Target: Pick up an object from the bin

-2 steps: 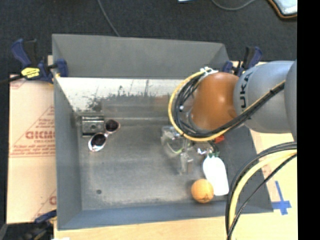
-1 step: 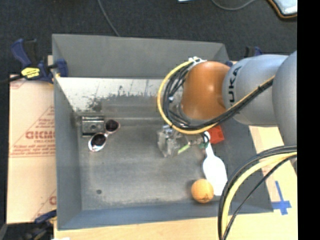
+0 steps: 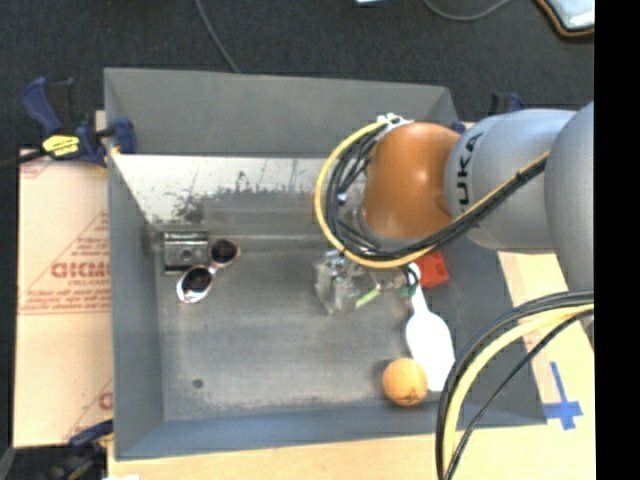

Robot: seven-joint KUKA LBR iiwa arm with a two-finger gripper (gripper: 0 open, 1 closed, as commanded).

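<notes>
Looming closest is the grey arm (image 3: 530, 183) with its orange cover (image 3: 405, 183) and loops of cable, reaching in from the right over the bin (image 3: 250, 183). Below the cover the gripper (image 3: 337, 286) sits low near the middle of the floor. I cannot tell whether it is spread or pressed together, and I see nothing clearly caught in it.

Nearest to it is a thin green piece (image 3: 385, 290) just to its right, with a red piece (image 3: 432, 268) half under the cover beyond. A white bottle-like thing (image 3: 430, 340) lies toward the near right corner, touching or just beside an orange ball (image 3: 405, 381). A grey box (image 3: 185, 250) and two small dark round things (image 3: 195, 284) sit close together on the left.

My worry is that the gripper looks to be on bare floor beside the green piece, not round it, so closing here may grab nothing. A nudge could also push that slim piece under the wrist, out of sight. The ball would likely roll if bumped.
</notes>
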